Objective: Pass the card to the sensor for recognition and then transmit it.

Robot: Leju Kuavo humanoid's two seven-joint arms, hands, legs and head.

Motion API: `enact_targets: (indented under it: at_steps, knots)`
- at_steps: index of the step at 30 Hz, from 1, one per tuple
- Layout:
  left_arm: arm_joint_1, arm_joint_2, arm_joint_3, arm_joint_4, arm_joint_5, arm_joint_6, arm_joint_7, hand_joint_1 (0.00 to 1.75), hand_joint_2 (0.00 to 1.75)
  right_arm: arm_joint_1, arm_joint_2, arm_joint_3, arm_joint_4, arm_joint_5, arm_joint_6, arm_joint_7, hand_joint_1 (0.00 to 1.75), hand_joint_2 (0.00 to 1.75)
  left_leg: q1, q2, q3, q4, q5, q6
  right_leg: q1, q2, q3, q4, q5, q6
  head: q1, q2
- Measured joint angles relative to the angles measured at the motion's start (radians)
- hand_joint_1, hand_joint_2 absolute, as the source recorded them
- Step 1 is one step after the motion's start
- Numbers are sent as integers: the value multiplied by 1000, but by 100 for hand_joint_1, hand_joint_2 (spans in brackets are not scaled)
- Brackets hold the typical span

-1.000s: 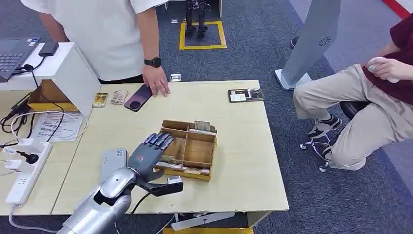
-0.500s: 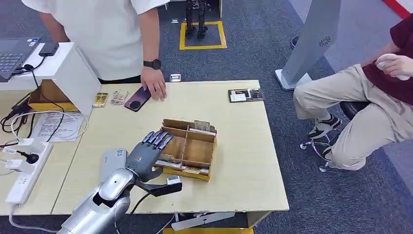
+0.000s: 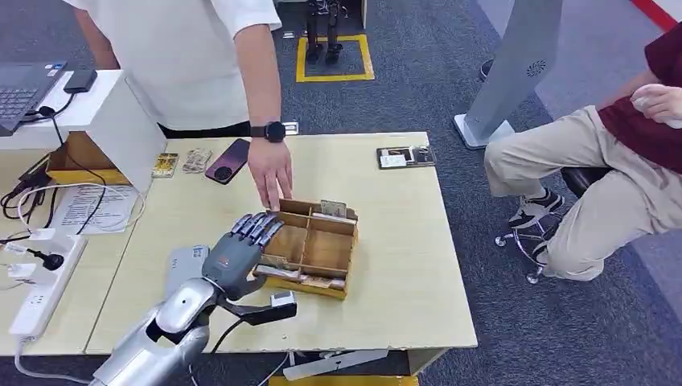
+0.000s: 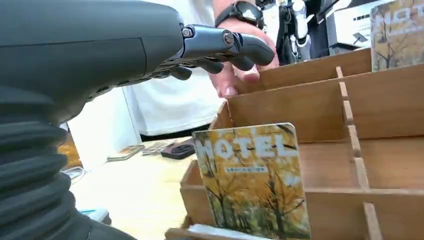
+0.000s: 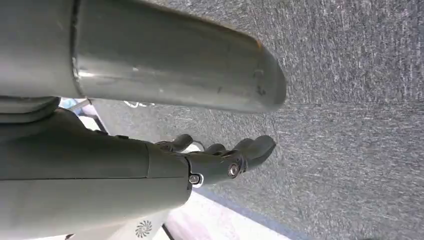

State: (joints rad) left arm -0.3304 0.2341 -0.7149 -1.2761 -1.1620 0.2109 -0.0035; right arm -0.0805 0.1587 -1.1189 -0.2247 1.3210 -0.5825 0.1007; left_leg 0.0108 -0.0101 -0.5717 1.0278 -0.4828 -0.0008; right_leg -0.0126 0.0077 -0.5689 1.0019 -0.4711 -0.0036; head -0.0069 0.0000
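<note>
Near the middle of the pale wooden desk (image 3: pixel 386 265) sits a shallow brown wooden tray with dividers (image 3: pixel 322 241), and the robot's left hand (image 3: pixel 240 253) hangs over its near-left corner, fingers spread apart and holding nothing. The thumb juts out toward the desk's near edge.

The task's thing, a yellow card with an autumn-tree picture and pale lettering (image 4: pixel 252 180), stands upright on its short edge in the tray's near-left compartment, its long axis pointing up and leaning slightly. It lies just below and ahead of the left hand's fingers (image 4: pixel 235 42), near but not touching. The left hand is by far the nearer one; the right hand (image 5: pixel 220 160) hangs beside the robot over grey carpet, fingers open and holding nothing.

A second card stands at the tray's far edge (image 3: pixel 333 208). The other compartments look mostly bare wood, with flat cards lying along the near edge.

A person's hand (image 3: pixel 270 173), wearing a black watch, reaches down to the tray's far-left corner, fingertips at its rim, close to the robot's fingers.
</note>
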Motion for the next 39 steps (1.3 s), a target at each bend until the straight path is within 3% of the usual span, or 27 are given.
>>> enact_targets:
  at_steps: [14,24,39]
  knots:
    - [29,52,0,-105,26,-37,-34,0,175,0,0,0,0,-5,-2,-8,0,0,0,0,0,0,0,0,0,0,0,0,0,0,0,0]
    - [29,72,-18,-112,79,-97,-78,0,175,-1,0,0,0,-5,-2,-8,0,0,0,0,0,0,0,0,0,0,0,0,0,0,0,0]
    - [28,75,-42,-112,80,-104,-80,0,175,-1,0,0,0,-3,-2,-9,0,0,0,0,0,0,0,0,0,0,0,0,0,0,0,0]
